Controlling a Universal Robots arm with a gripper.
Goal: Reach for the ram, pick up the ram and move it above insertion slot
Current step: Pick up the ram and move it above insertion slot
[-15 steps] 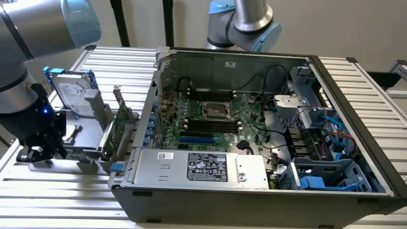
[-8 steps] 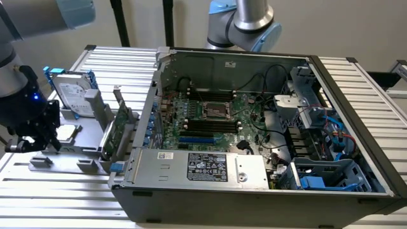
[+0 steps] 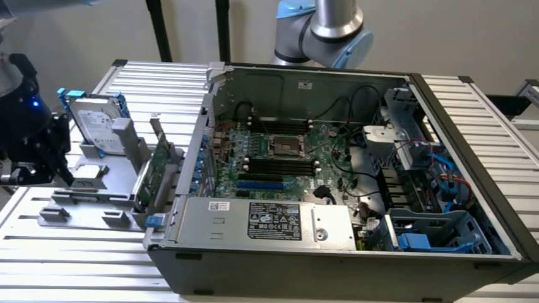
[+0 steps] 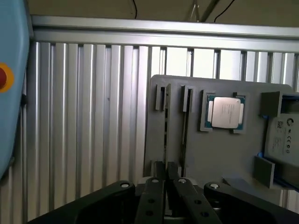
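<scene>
The ram (image 4: 167, 122) is held on edge in my gripper above the grey fixture plate (image 4: 219, 154) and shows only as a thin dark strip; a second like strip (image 4: 183, 126) runs beside it. My gripper (image 4: 167, 183) hovers over the near end of the plate's grooves, apart from them, its black fingers (image 4: 152, 198) drawn close together with the ram between them. In the exterior view the gripper (image 3: 29, 173) hangs at the far left, beside the fixture (image 3: 84, 189). The insertion slot (image 3: 278, 167) is one of several long black sockets on the motherboard inside the open case.
A silver processor (image 4: 226, 112) and a hard drive with blue rails (image 3: 97, 126) sit on the fixture, and a green card with a bracket (image 3: 156, 173) stands by it. The case wall (image 3: 206, 126), its power supply (image 3: 261, 221) and cables surround the board. A shorter blue slot (image 3: 261, 186) lies nearby.
</scene>
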